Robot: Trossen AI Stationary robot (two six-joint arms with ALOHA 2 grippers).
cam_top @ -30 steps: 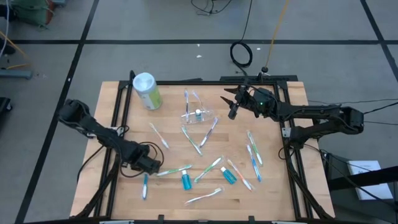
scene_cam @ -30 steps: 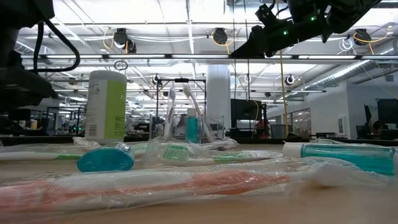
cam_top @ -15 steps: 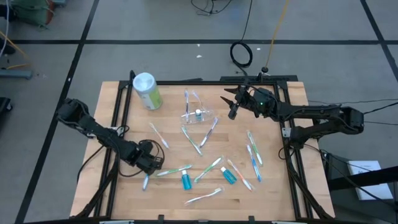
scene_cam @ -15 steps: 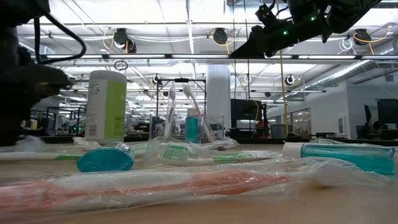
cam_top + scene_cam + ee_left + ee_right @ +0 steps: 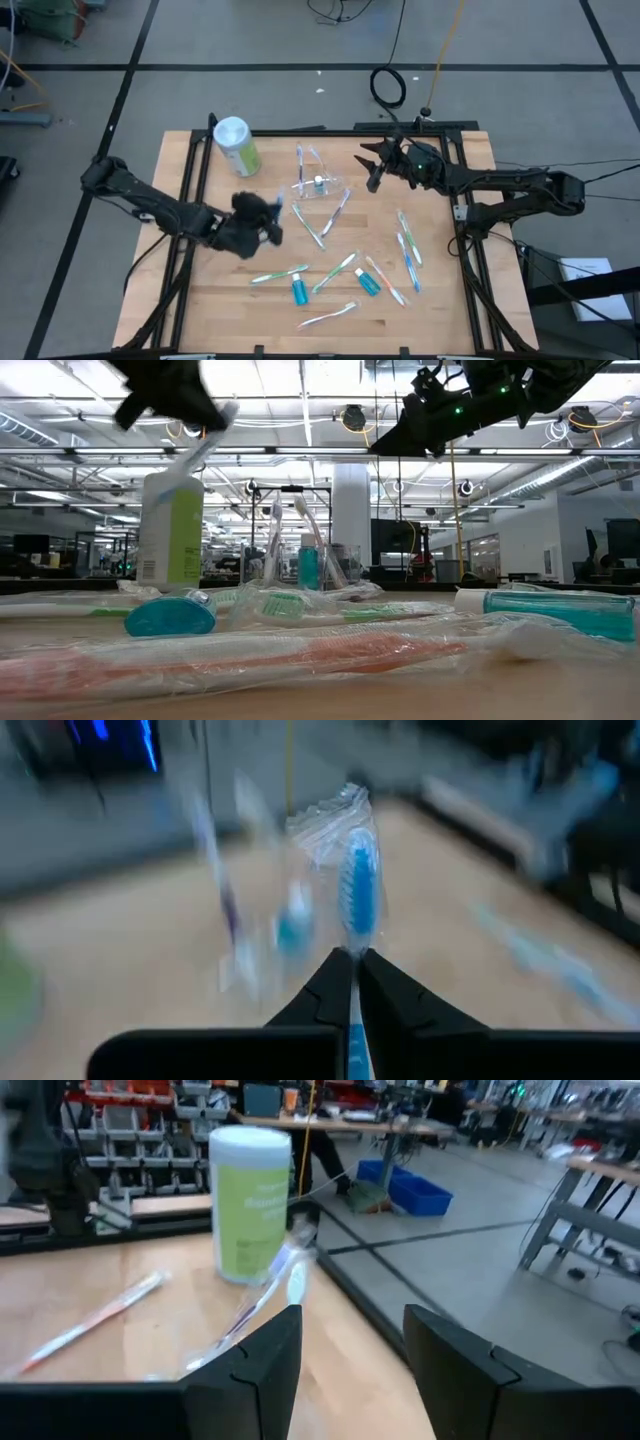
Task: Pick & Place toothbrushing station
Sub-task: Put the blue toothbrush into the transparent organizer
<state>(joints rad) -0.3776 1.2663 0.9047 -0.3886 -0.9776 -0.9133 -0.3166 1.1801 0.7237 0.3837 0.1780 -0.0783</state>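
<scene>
The small clear plastic cup-like holder (image 5: 318, 186) stood upright on the far middle of the pale wooden plank counter (image 5: 440, 310). Its thin transparent walls held a small blue white-capped tube (image 5: 309, 567) and slim toothbrushes that rose tilted above the rim.

Loose toothbrushes in crinkled clear wrappers lay scattered over the near half of the counter, among them a green-handled one (image 5: 279, 274) and an orange-handled one (image 5: 290, 656) closest to the low camera. Two more blue tubes (image 5: 298, 290) lay flat among them.

The left gripper (image 5: 262, 218) hung above the counter, near-left of the holder and apart from it. Its jaws were shut on the handle of a wrapped blue toothbrush (image 5: 358, 892), whose bristle head in bunched clear film stuck out beyond the tips. The view was motion-blurred.

The right gripper (image 5: 372, 166) hovered just right of the holder, not touching it, with its jaws partly open and nothing between them.

A tall green cylindrical canister with a white lid (image 5: 236, 146) stood at the far-left part of the counter.
</scene>
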